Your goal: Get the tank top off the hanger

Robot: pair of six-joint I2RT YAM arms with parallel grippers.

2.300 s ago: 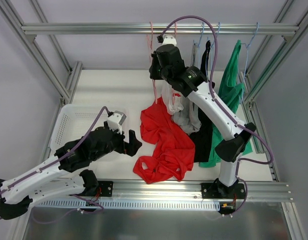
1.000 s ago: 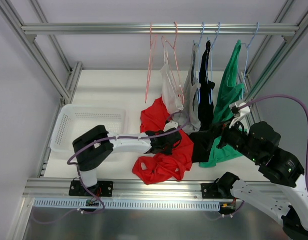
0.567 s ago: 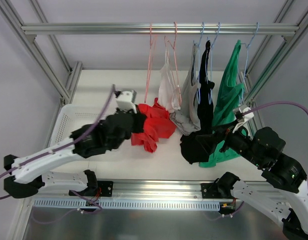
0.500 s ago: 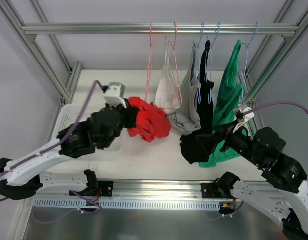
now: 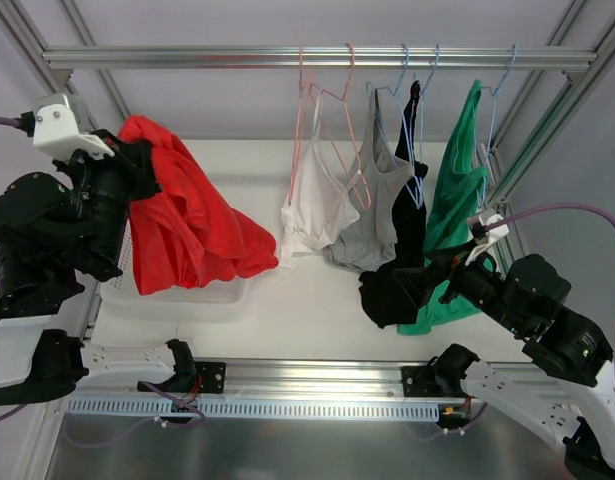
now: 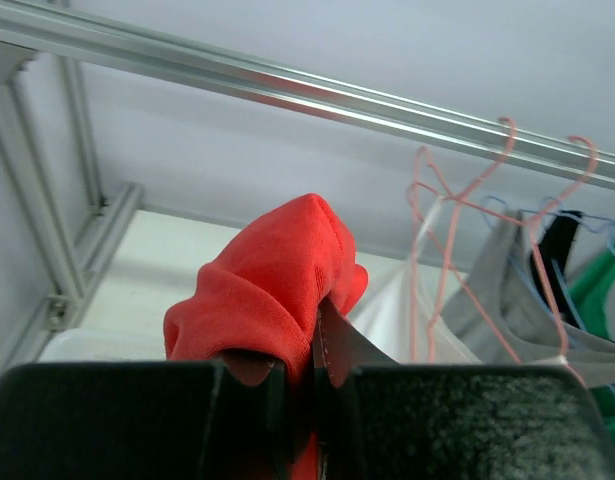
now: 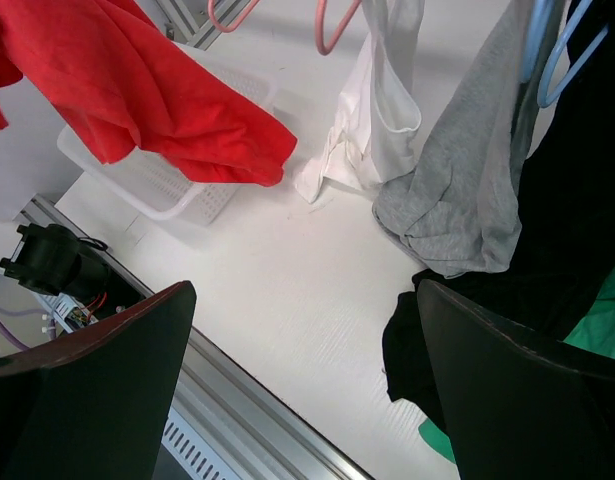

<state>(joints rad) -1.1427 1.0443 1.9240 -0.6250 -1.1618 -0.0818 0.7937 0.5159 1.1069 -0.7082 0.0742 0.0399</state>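
left claw [image 6: 312, 355] pinches shut on the red top [image 5: 187, 230], held up over the basket [image 5: 212, 297]; right claw [image 7: 302, 390] gapes wide, empty. lower before letting go (fabric trails past the rim) so it bunches inside.

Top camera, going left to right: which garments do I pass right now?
red tank top → white tank top → grey tank top → black top → green tank top
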